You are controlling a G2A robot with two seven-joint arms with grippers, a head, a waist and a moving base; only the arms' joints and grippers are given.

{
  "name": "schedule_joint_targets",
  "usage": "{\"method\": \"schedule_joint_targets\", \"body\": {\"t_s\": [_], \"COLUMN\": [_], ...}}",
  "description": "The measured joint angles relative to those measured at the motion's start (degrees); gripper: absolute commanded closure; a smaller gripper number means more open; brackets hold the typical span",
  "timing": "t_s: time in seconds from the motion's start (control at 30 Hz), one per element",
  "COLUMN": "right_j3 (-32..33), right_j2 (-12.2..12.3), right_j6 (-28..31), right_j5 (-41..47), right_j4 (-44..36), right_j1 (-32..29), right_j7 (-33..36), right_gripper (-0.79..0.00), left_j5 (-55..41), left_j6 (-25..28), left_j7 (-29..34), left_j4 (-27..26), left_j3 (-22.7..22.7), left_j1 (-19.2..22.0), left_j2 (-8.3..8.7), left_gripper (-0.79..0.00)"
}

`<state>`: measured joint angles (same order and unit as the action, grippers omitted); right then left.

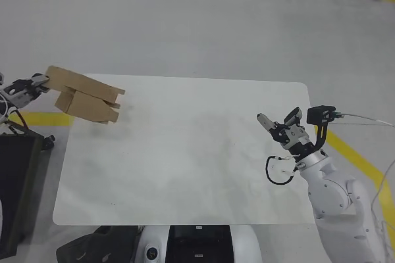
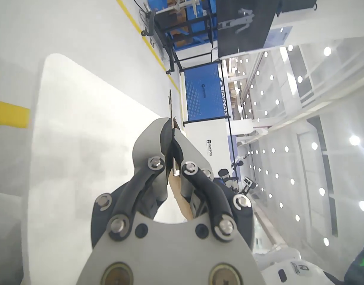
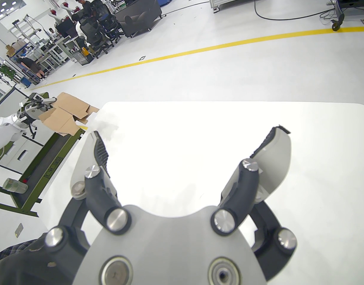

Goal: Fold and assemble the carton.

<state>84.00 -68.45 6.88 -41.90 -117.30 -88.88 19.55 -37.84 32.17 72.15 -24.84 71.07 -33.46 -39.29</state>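
Left gripper (image 1: 38, 83) pinches the flat carton (image 1: 85, 98) by one end. Its long axis runs out from the fingertips over the table (image 1: 184, 171) corner. Right gripper (image 1: 278, 118) gapes wide above open tabletop.

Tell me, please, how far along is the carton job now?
Done: the carton is picked up, the left gripper shut on its edge. In hand: flattened, it is held above a corner of the white table. Left: all the folding; it has no box shape yet, and the right gripper is open and empty.
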Motion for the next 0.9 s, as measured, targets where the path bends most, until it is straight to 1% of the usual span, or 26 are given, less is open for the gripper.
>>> {"method": "schedule_joint_targets", "body": {"t_s": [0.23, 0.4, 0.5, 0.7, 0.9], "right_j3": [0.0, 0.0, 0.0, 0.0, 0.0], "right_j2": [0.0, 0.0, 0.0, 0.0, 0.0], "right_j6": [0.0, 0.0, 0.0, 0.0, 0.0], "right_j5": [0.0, 0.0, 0.0, 0.0, 0.0], "right_j4": [0.0, 0.0, 0.0, 0.0, 0.0], "right_j1": [0.0, 0.0, 0.0, 0.0, 0.0], "right_j7": [0.0, 0.0, 0.0, 0.0, 0.0], "right_gripper": [-0.785, -0.785, -0.785, -0.785, -0.785], "left_j5": [-3.1, -3.5, -3.8, -4.7, -5.5], "left_j6": [-1.6, -2.4, -3.3, -4.2, -6.5], "left_j7": [1.6, 2.4, 3.3, 4.0, 3.8], "left_j4": [-11.0, -18.0, -21.3, -25.4, -28.8], "left_j3": [-1.0, -2.5, -3.5, -5.4, -7.8], "left_j1": [-2.6, -2.9, -2.4, -0.9, -0.1], "left_j2": [-1.00, -1.91, -2.48, -3.80, -5.31], "left_gripper": [0.000, 0.000, 0.000, 0.000, 0.000]}}
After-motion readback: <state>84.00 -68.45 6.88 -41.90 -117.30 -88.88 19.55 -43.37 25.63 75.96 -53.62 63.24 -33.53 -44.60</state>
